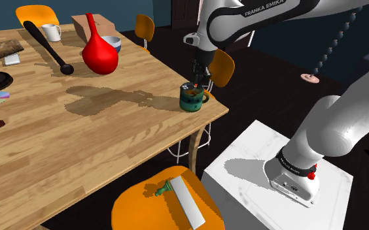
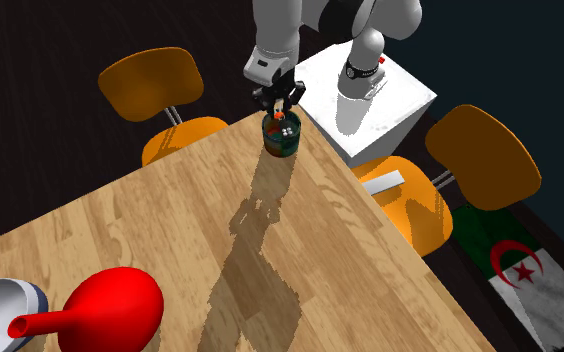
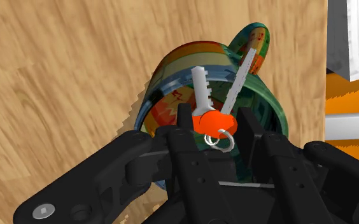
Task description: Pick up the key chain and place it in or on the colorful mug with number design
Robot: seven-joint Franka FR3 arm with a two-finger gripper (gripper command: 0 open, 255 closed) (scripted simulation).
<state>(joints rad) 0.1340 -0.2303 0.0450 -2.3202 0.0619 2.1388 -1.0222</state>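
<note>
The colourful mug (image 3: 172,95) stands upright near the corner of the wooden table (image 1: 98,144), green with bright patches; it also shows in the shoulder view (image 1: 192,99) and the second exterior view (image 2: 281,140). My black gripper (image 3: 215,116) hangs directly over its mouth (image 1: 199,80) (image 2: 279,106). The fingers clasp the key chain (image 3: 214,121) by its orange-red fob. Two silver keys point down into the mug's opening, and a small ring dangles from the fob. A speck of the fob is visible between the fingers (image 2: 279,114).
A red vase (image 1: 100,55), a black bat (image 1: 46,46), a bowl (image 1: 112,43) and a white cup (image 1: 51,31) sit farther along the table. Orange chairs (image 1: 167,204) (image 2: 415,205) stand by the table's edges, close to the white stand (image 1: 268,176).
</note>
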